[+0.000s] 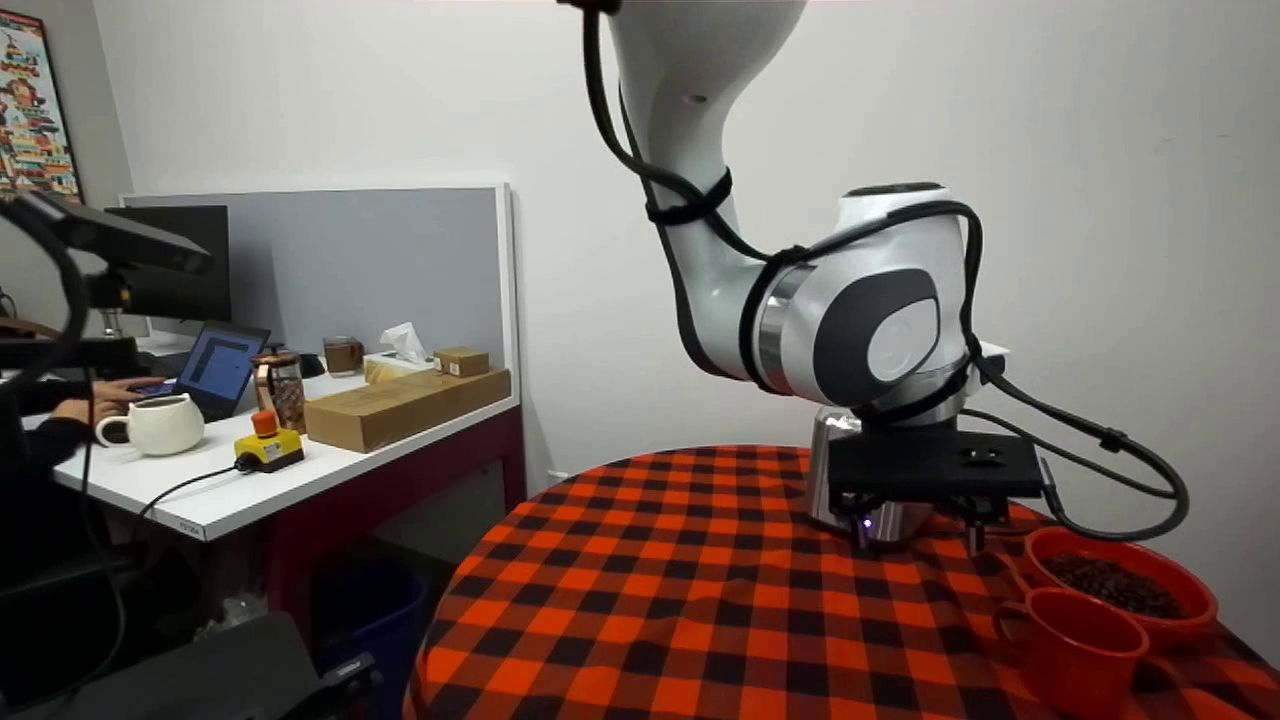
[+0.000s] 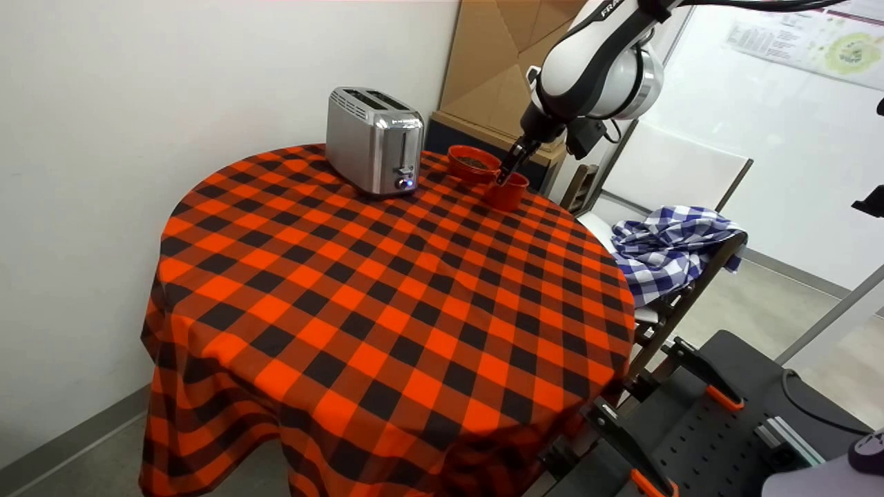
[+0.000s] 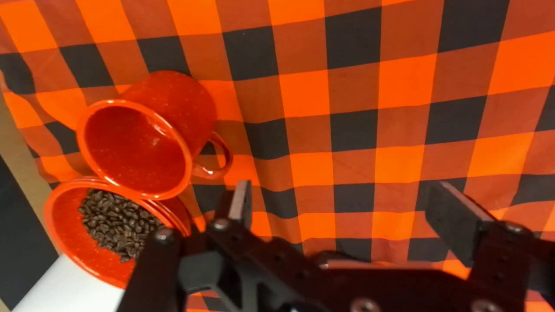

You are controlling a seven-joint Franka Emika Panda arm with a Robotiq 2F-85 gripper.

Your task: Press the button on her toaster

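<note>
Silver two-slot toaster (image 2: 359,141) with lit control (image 2: 404,183) sits near red bowl (image 3: 65,221) of coffee beans (image 3: 123,221), red mug (image 3: 173,108) just beside bowl, end effector (image 3: 340,186) hovers near bowl too, spread wide.

Your white arm (image 1: 725,310) is wearing dark-grey panels (image 1: 840,330) and black cables (image 1: 970,275), and your black gripper (image 3: 339,191) is showing metallic screws (image 3: 221,223)

Office and robot lab in one, by the look of it. Office signs: white desk (image 1: 228,507), laptop (image 1: 222,368), monitor (image 1: 192,296), grey partition (image 1: 370,270), framed poster (image 1: 36,110). Lab signs: white robot arm (image 1: 725,300), red-topped yellow box (image 1: 268,449) on the desk, perforated black platform (image 2: 718,422) with clamps (image 2: 632,443). Kitchen touch at the cloth-covered round bench (image 2: 414,310): toaster (image 2: 358,143), red mug (image 3: 134,151), bowl (image 3: 96,265) of dark beans (image 3: 119,223).
</note>
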